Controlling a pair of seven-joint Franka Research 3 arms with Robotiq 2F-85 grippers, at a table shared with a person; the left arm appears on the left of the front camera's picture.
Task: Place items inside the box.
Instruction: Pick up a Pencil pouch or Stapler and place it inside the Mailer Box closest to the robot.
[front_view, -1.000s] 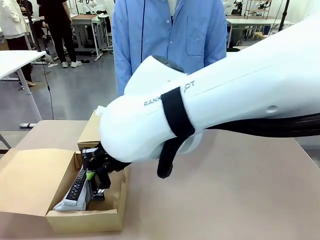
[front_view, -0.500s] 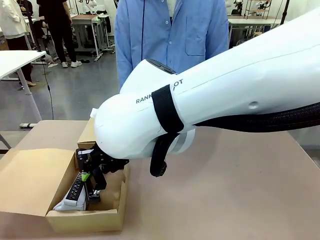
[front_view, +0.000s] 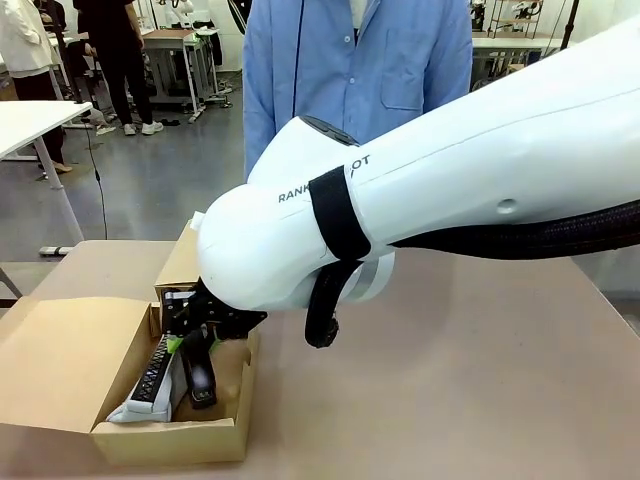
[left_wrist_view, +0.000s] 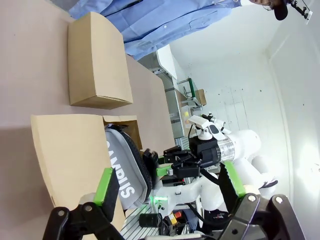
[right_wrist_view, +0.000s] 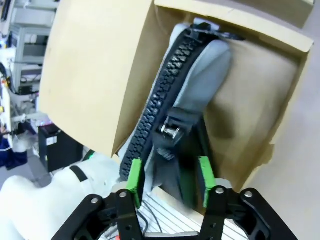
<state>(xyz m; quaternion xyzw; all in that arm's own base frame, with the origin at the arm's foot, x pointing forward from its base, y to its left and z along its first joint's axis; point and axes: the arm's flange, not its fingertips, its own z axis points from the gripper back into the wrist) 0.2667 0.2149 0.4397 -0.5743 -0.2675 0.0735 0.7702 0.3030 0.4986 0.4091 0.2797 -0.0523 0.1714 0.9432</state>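
At about box-rim height, right gripper (front_view: 196, 342): jaws wider than a second ago, parted either side of black stapler (right_wrist_view: 176, 150), with a gap at one pad (right_wrist_view: 134, 175). Looks like a release just made. Leaning lower now against grey pencil case (front_view: 135, 405), both inside box. Reads as one more item delivered; calls for lifting clear next. Left gripper (left_wrist_view: 167, 182): jaws apart, nothing between. Count in view: one stapler, one grey case, two boxes, one person (front_view: 350, 70) across table (front_view: 450, 400).

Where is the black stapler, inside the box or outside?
Inside: the black stapler sits within the box walls, beside the grey pencil case.
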